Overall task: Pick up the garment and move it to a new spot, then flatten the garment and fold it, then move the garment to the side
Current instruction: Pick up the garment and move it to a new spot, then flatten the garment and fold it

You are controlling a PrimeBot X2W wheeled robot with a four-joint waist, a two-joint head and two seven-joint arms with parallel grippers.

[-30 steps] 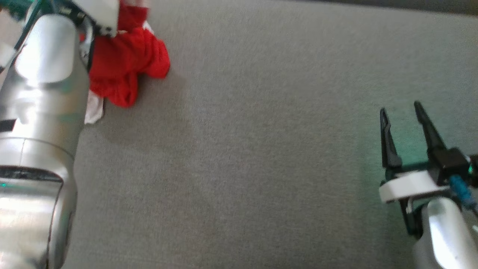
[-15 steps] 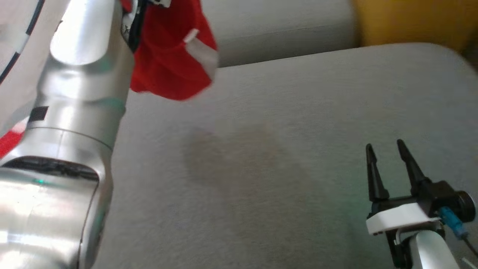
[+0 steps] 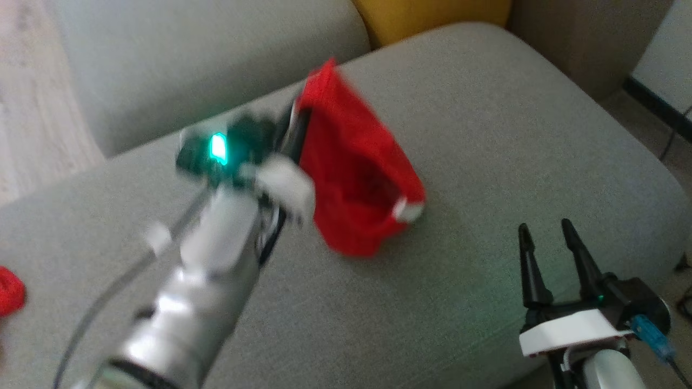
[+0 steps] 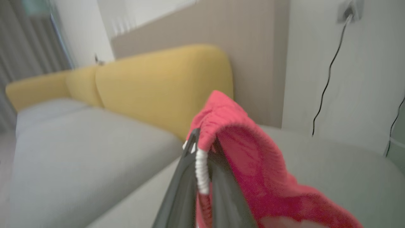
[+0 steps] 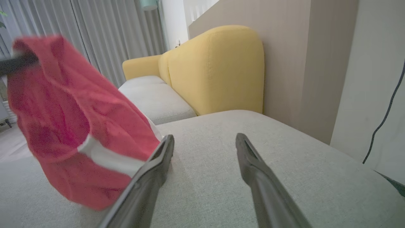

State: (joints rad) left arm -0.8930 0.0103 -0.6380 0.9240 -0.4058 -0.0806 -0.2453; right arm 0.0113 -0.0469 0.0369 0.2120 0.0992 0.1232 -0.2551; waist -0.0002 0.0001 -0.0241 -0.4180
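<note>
While the left gripper (image 4: pixel 202 144) clamps the red garment (image 3: pixel 357 178) above the grey cushion (image 3: pixel 486 135), the right gripper (image 3: pixel 544 227) stands spread and empty over it.

Red garment (image 3: pixel 357 178) with white trim — bunched, hanging by its gathered top edge over the grey sofa seat (image 3: pixel 486 135).

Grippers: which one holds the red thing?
The left gripper, pinched shut on the red garment; the right gripper stands open and empty.

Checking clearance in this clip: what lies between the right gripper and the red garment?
Bare grey sofa cushion, nothing else; the head view shows that stretch between the open right gripper and the hanging garment.
</note>
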